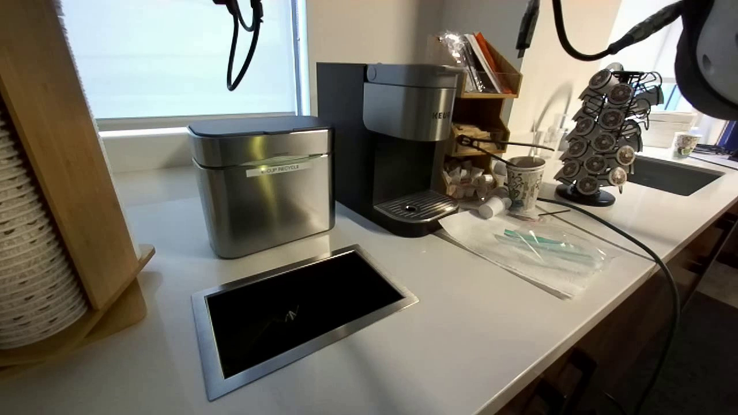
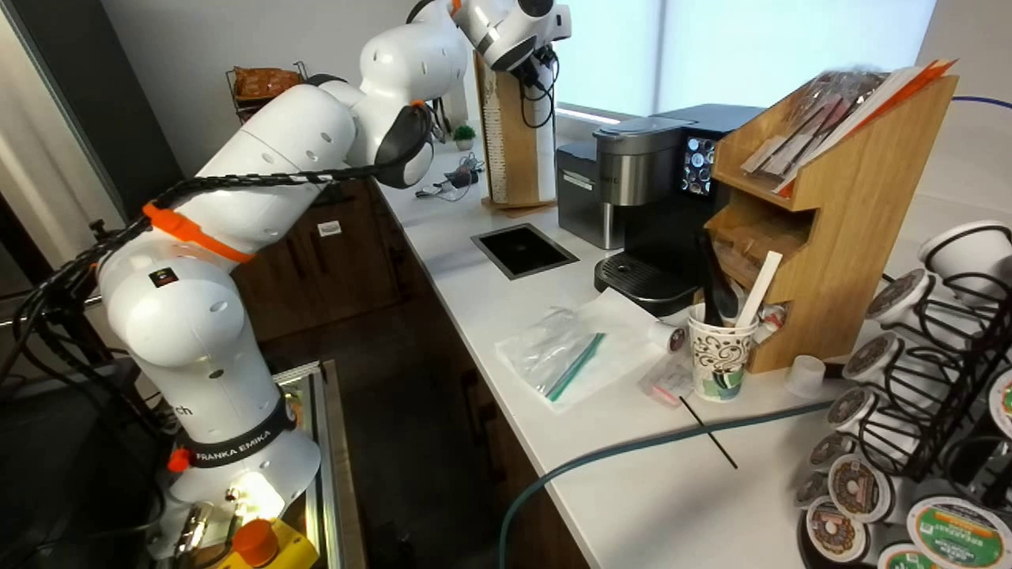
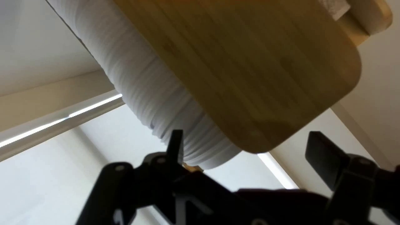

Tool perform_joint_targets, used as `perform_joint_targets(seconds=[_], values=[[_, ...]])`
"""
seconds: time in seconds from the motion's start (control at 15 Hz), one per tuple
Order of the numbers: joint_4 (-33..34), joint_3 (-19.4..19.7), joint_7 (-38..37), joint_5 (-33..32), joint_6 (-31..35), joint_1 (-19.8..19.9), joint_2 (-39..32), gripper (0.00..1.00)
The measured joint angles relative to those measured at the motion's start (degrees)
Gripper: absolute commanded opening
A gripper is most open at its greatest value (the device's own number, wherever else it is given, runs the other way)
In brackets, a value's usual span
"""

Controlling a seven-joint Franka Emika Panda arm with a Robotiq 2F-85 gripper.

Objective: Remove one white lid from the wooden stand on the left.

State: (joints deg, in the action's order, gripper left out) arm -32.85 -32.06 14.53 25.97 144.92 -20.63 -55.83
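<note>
The light-brown wooden stand [image 3: 240, 62] fills the upper middle of the wrist view as a flat panel with a rounded end. It also shows at the left edge in an exterior view [image 1: 52, 144] and at the far end of the counter in an exterior view [image 2: 522, 142]. A long stack of thin white lids [image 3: 159, 93] runs along the panel's edge. My gripper [image 3: 247, 139] is open with nothing between its fingers. Its left finger overlaps the stack's end in the wrist view; I cannot tell whether they touch. The gripper's fingers do not show clearly in either exterior view.
Patterned cups [image 1: 34, 265] are stacked in the stand's near side. A steel bin [image 1: 265, 190], a counter opening with a steel rim [image 1: 213, 386] and a coffee machine [image 1: 403, 109] stand near it. Dark cables [image 2: 538, 111] hang from the wrist beside the stand.
</note>
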Motion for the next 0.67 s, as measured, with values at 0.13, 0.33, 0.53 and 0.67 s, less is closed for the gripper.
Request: perform_joint_targets(seconds=[0.13,0.33,0.53,0.67], values=[[0.15,-0.50,0.70,0.01,-3.29,0.17,-0.34,1.00],[1.38,-1.15,0.72,0.04,-7.64,0.41,-0.56,1.00],[2.09,-1.41,0.58,0.04,-10.48,0.60,-0.56,1.00],[2.60,-1.41,-0.05,0.04,-12.57,0.64,-0.53,1.00]])
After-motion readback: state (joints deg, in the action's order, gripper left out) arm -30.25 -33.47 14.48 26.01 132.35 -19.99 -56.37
